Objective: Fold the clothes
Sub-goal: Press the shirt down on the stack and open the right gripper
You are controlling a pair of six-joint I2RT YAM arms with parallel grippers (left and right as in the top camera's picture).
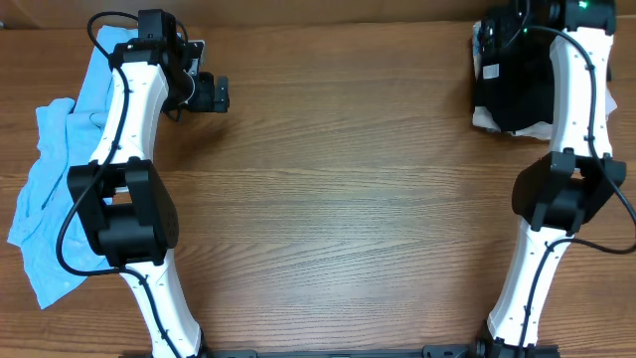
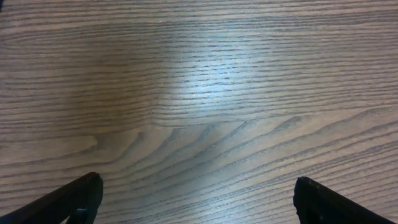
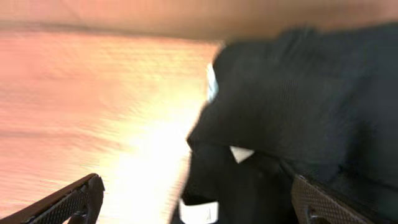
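Two robot arms stand over a wooden desk (image 1: 348, 199), folding not yet begun. The right hand (image 3: 196, 186), jaws spread wide and holding nothing, hovers at the far right corner above a crumpled black garment (image 1: 512, 94) (the wrist view is blurred, so its height over the cloth cannot be told). A light blue garment (image 1: 45, 189) lies bunched along the left edge, partly beneath the left arm. The left hand (image 1: 204, 91), also open and empty, hangs over bare wood just beside it. The step in hand appears to be picking up the black piece. Doing it well likely means pinching a single layer at an outer edge or corner rather than the heaped middle. The piece would then be drawn to the open centre and spread flat before any fold, leaving behind the white item (image 1: 484, 119) peeking out beneath.
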